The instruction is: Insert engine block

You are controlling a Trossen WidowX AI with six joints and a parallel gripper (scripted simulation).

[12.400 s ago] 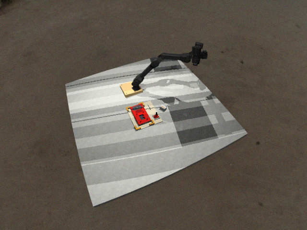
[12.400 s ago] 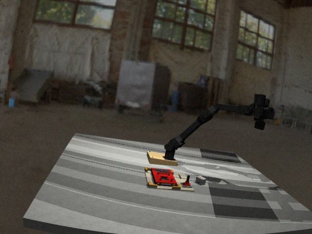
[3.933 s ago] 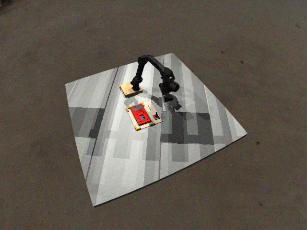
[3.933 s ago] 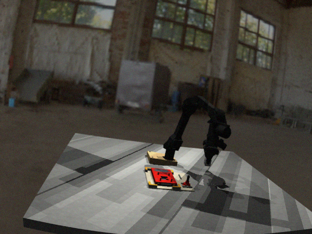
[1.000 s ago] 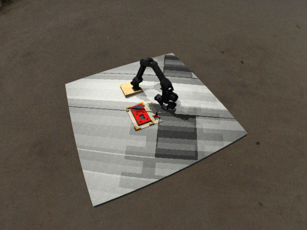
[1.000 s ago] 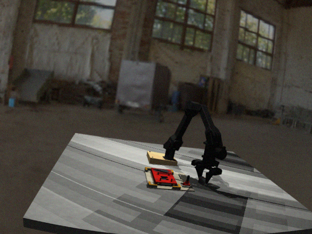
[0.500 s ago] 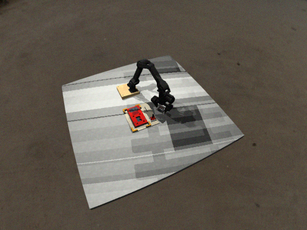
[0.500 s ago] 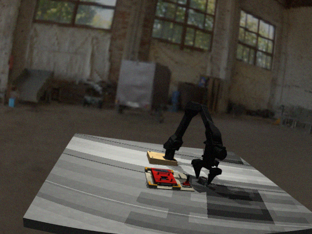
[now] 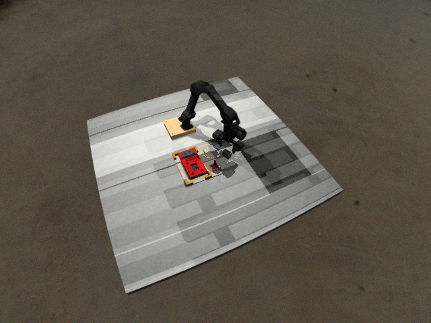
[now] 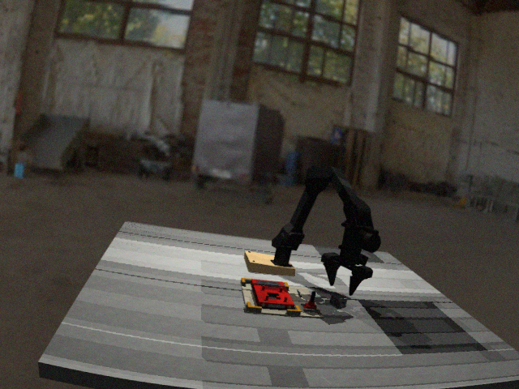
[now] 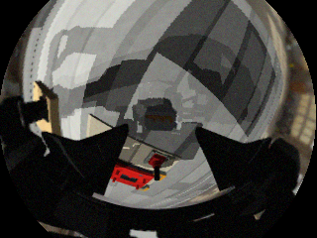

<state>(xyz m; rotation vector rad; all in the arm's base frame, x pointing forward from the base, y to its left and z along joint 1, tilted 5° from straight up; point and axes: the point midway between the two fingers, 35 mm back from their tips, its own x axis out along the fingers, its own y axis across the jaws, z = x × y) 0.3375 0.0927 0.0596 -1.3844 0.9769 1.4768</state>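
The dark grey engine block [image 9: 226, 153] [image 10: 337, 299] [image 11: 160, 111] is just below my fingertips, off the right side of the cream board, and looks tilted. I cannot tell whether it rests flat on the table. The red car body [image 9: 192, 160] [image 10: 280, 303] [image 11: 141, 175] lies on the board, and its opening [image 9: 194, 166] [image 10: 273, 295] shows no block in it. My gripper [image 9: 227, 148] [image 10: 341, 289] [image 11: 162, 129] is wide open and empty, above the block. The rib and the block's slot side are too small to make out.
The cream board [image 9: 210, 148] [image 10: 268, 311] [image 11: 99, 130] has yellow corner pieces around the car body. A small red piece with an upright black post [image 9: 215, 162] [image 10: 312, 297] [image 11: 157, 174] stands between the body and the block. The arm's wooden base [image 9: 172, 128] [image 10: 262, 262] is behind the board.
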